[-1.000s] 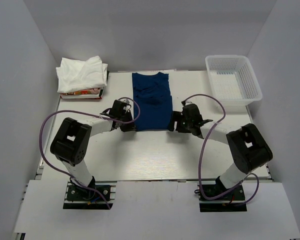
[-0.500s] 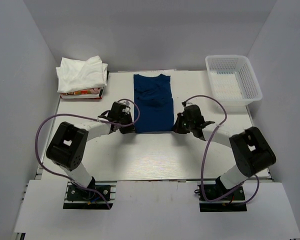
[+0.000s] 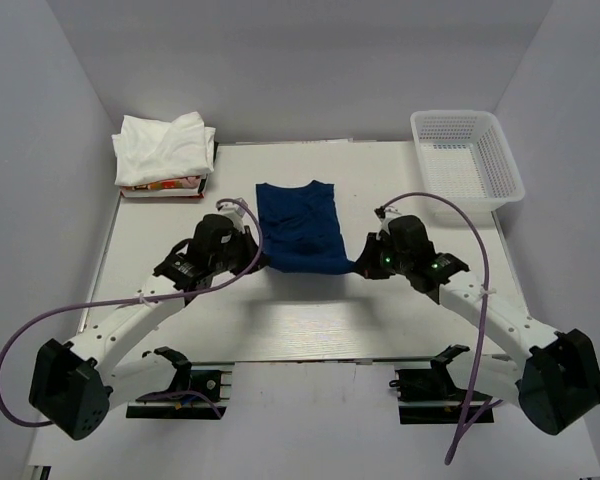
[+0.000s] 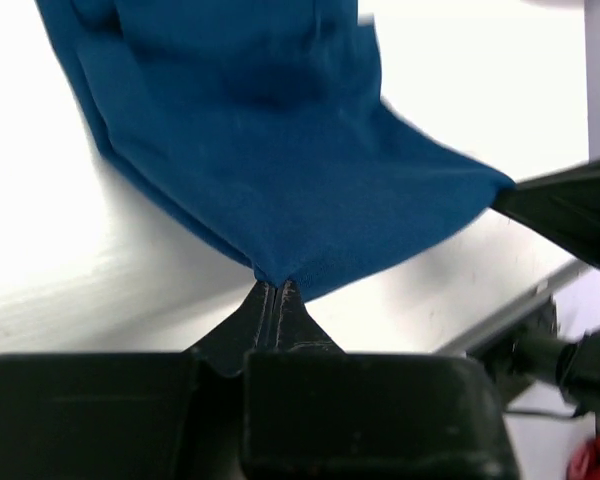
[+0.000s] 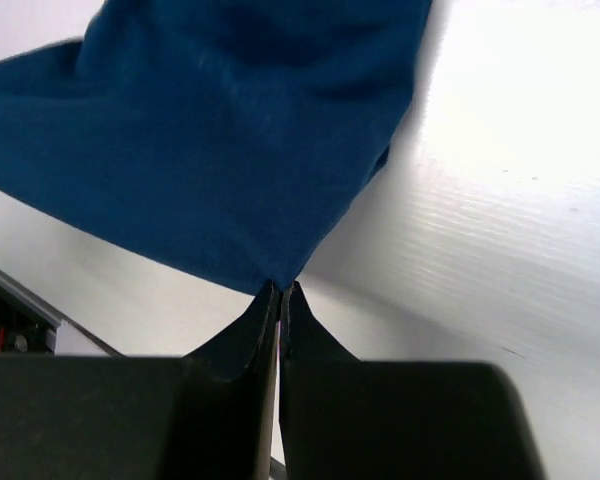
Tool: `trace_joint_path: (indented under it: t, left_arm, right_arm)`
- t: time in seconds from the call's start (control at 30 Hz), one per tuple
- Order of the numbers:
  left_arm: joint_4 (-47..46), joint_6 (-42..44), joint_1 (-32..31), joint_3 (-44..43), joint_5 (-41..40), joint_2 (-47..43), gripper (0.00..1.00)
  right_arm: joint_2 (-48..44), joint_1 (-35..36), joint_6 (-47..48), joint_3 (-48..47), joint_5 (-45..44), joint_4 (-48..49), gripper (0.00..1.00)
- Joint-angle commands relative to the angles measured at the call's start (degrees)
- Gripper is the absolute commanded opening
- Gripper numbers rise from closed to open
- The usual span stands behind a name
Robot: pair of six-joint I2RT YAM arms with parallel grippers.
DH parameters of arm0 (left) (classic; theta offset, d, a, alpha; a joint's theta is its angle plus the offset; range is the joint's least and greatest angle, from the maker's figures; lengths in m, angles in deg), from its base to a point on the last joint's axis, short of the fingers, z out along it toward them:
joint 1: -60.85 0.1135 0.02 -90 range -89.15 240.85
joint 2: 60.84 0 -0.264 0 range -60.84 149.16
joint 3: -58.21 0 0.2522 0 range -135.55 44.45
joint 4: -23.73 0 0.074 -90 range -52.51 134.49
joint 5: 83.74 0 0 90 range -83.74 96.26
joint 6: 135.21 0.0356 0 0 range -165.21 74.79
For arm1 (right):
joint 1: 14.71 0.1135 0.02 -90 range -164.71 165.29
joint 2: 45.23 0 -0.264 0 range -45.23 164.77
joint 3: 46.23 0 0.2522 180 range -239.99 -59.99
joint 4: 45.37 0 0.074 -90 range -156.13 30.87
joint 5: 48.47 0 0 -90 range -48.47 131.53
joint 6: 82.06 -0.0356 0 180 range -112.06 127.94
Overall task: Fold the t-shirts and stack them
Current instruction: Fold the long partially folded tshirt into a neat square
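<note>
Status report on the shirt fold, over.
Left gripper, right gripper each shut on a near corner of navy tee. Near edge raised off table. White tees, basket at far corners, apart.

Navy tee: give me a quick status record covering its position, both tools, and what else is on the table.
navy tee: mid-table, held by its two near corners, spread between the tools
left tool: shut on the near-left corner
right tool: shut on the near-right corner
height: near edge looks raised off the table, with a shadow beneath it
chest print: not visible
white tees: piled at the far-left corner
basket: far-right corner
</note>
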Motion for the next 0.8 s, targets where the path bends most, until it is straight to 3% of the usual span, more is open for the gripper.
trace_joint_path:
  t: [0.0, 0.1, 0.2, 0.4, 0.57, 0.77]
  left_arm:
    - [1.52, 0.32, 0.0, -3.94, -6.18, -0.65, 0.0]
    - [0.46, 0.33, 0.0, -7.54, -9.51, 1.44, 0.0]
    - [3.8, -0.9, 1.31, -12.81, -17.93, 4.35, 0.0]
    - [6.69, -0.9, 2.54, -25.88, -25.51, 16.91, 0.0]
    - [8.81, 0.32, 6.14, -36.27, -26.66, 29.39, 0.0]
    - [7.76, 3.22, 10.89, -49.2, -24.38, 44.23, 0.0]
  right_arm:
    - [-0.34, -0.37, 1.01, -6.89, -5.32, -3.61, 0.0]
    - [2.39, -0.72, -0.04, -11.03, -7.17, -3.09, 0.0]
    - [6.86, -1.51, -0.04, -16.04, -7.35, -0.46, 0.0]
    - [18.62, -4.06, 0.4, -28.79, -5.94, -0.53, 0.0]
    - [27.34, -7.22, 0.83, -40.2, -3.58, 0.16, 0.0]
    - [44.8, -10.39, 1.54, -52.43, 0.47, -2.2, 0.0]
